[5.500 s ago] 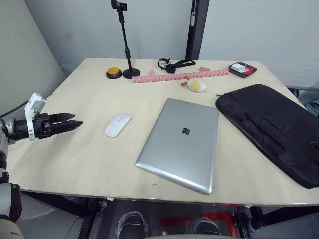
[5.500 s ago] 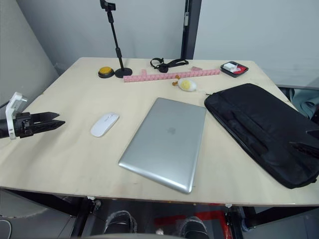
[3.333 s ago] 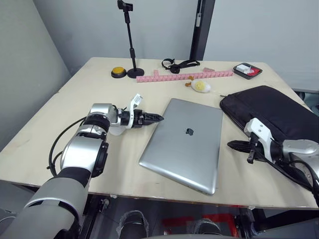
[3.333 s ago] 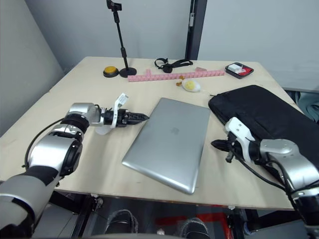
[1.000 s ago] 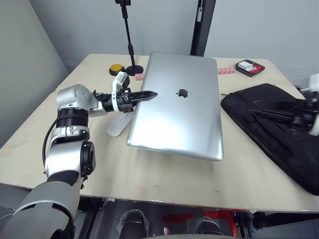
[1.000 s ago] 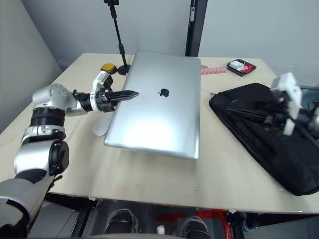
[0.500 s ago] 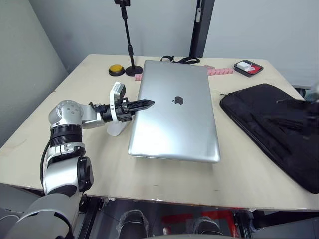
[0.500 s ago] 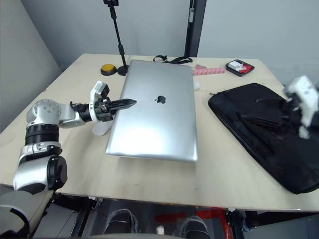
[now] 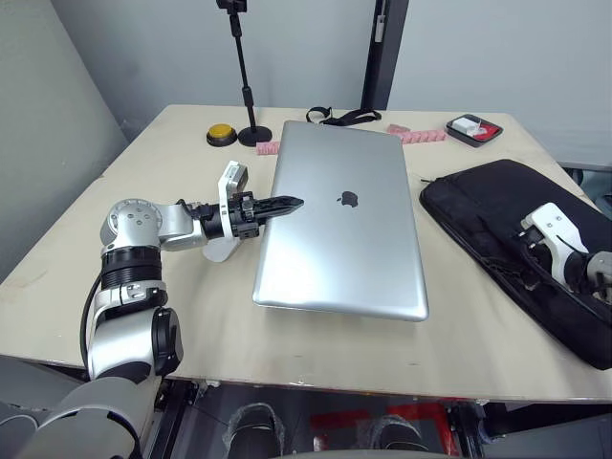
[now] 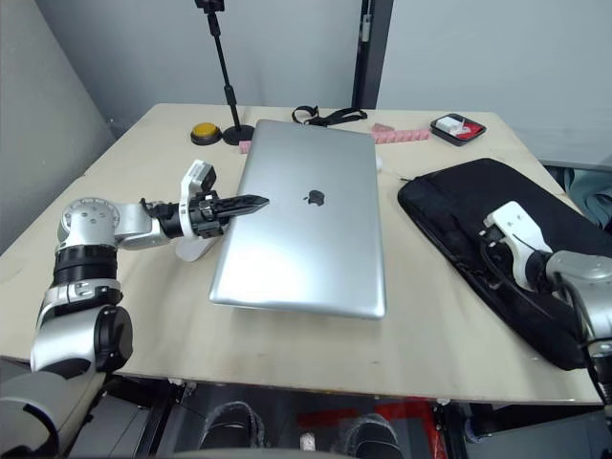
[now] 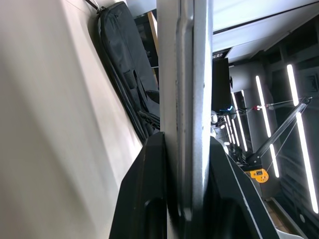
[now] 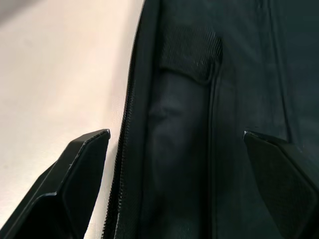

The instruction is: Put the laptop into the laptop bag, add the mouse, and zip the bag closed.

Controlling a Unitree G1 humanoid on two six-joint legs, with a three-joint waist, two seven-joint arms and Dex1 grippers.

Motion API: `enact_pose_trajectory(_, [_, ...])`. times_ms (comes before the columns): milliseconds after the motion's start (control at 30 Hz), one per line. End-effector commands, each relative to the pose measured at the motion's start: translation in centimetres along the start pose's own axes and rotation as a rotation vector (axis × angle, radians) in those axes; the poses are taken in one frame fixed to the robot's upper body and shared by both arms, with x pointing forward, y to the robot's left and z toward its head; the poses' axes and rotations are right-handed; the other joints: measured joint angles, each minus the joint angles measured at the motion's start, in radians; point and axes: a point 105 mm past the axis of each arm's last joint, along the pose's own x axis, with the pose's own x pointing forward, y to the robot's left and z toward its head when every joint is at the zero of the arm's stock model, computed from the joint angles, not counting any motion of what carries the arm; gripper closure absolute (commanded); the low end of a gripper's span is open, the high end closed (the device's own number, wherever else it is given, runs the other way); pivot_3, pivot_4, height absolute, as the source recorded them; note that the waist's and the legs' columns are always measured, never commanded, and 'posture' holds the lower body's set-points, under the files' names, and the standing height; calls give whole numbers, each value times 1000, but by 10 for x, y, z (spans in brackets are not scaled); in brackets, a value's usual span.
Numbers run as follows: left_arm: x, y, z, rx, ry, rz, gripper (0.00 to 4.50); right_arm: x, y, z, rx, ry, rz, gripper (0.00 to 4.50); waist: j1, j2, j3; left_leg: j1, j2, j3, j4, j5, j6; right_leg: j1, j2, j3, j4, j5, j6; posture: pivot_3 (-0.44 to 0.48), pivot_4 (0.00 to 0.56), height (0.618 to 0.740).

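Laptop (image 9: 339, 234) sits mid-frame in the head views, lid up, its left edge raised off the table (image 9: 172, 172). I see my left gripper (image 9: 287, 204) clamped on that edge; the left wrist view shows both fingers (image 11: 149, 199) pressed against the metal. Mouse (image 9: 222, 249) lies partly hidden just below the left gripper. Laptop bag (image 9: 497, 220) lies flat at the right of the frame, apart from the laptop. My right gripper (image 12: 184, 164) hovers over the bag, fingers spread wide and holding nothing, with the zipper line between them.
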Motion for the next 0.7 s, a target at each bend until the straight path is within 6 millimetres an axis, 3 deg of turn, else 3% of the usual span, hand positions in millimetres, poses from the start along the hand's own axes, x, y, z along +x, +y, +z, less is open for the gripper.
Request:
enact_pose_trajectory(33, [-3, -36, 10, 74, -42, -168, 4167, 0, -12, 7, 15, -42, -39, 22, -1, 0, 0, 0, 0, 0, 0, 0, 0, 0, 0, 0, 0, 0, 0, 0, 150, 739])
enact_pose_trajectory(233, [-5, -36, 12, 77, -54, -155, 4167, 5, -6, -1, 33, -37, -12, 22, -1, 0, 0, 0, 0, 0, 2, 0, 1, 0, 0, 0, 2, 0, 0, 0, 150, 739])
enact_pose_trajectory(300, [-5, -36, 11, 79, -56, -156, 4167, 6, -5, -5, 44, -29, -10, 416, -1, 0, 0, 0, 0, 0, 2, 0, 1, 0, 0, 0, 2, 0, 0, 0, 150, 739])
enact_pose_trajectory(700, [-1, -38, 9, 72, -63, -170, 4167, 5, 3, -9, 123, -35, 8, 4458, -1, 0, 0, 1, 0, -1, 5, -1, 2, 2, 0, 0, 4, 0, 0, 0, 150, 739])
